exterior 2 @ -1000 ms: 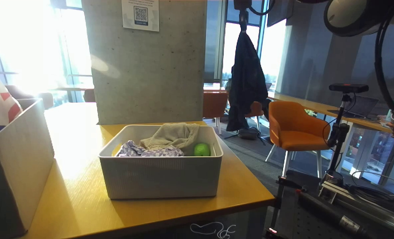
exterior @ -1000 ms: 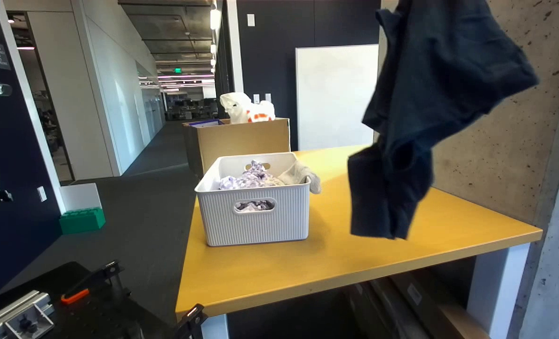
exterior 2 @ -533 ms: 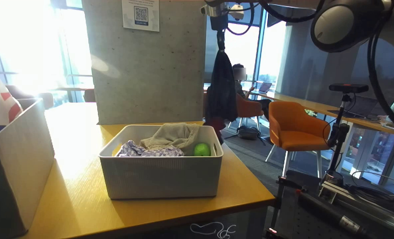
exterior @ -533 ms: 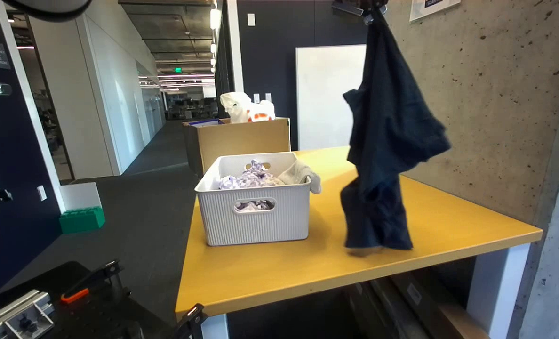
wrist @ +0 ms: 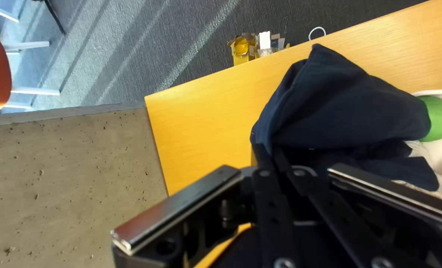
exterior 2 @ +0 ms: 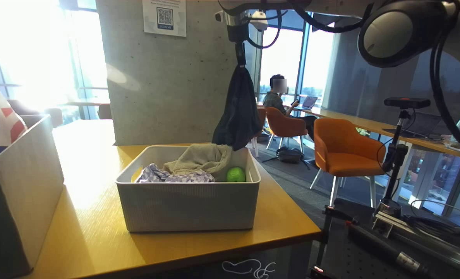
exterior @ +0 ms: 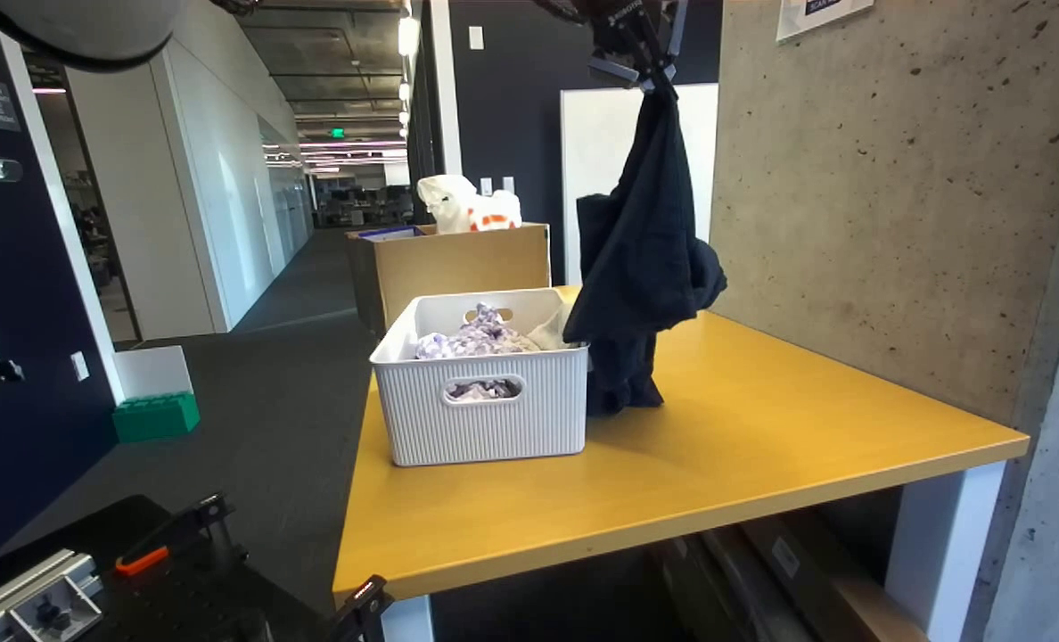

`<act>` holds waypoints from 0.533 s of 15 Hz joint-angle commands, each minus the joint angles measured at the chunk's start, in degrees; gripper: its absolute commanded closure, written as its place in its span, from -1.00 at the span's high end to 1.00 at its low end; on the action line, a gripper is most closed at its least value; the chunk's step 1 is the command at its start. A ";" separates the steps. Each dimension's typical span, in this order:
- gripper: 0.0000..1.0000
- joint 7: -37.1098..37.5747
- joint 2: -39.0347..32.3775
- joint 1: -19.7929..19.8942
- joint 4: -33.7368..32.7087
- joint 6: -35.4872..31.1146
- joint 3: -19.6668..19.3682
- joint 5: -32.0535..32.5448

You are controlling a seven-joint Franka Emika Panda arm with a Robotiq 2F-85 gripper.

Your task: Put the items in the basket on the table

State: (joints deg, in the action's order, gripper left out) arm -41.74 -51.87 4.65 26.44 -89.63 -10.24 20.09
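Note:
My gripper point(exterior: 659, 82) is shut on a dark navy cloth point(exterior: 641, 267), which hangs from its fingertips. The same grip shows in the wrist view point(wrist: 268, 150), with the cloth point(wrist: 347, 104) spreading from the fingers toward the basket. The light grey basket point(exterior: 485, 428) stands on the yellow table point(exterior: 788, 419). It holds a purple-white checked cloth point(exterior 2: 189, 177), a beige cloth point(exterior 2: 199, 159) and a green ball point(exterior 2: 236, 175). The navy cloth hangs at the basket's edge and partly overlaps its rim point(exterior 2: 156, 146); I cannot tell whether its lower end touches the table.
A cardboard box point(exterior: 463, 259) with a white plastic bag point(exterior: 467, 205) stands beyond the basket. A concrete column point(exterior 2: 172, 89) rises at the table edge. An orange chair point(exterior 2: 338, 149) and a seated person point(exterior 2: 274, 101) are in the background.
My gripper has come down and moved toward the basket with the navy cloth in it. The cloth has swung from over the table to the basket's edge. The basket has not moved.

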 commanded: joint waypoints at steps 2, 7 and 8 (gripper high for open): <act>-0.98 -0.88 -5.47 3.03 -2.71 -2.45 0.79 -1.48; -0.98 -3.66 -8.73 3.66 -2.02 -6.88 3.24 -4.92; -0.98 -4.22 -9.38 3.62 -1.99 -7.16 3.78 -5.64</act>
State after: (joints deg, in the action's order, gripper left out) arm -43.21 -59.33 7.74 26.27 -95.58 -8.52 16.58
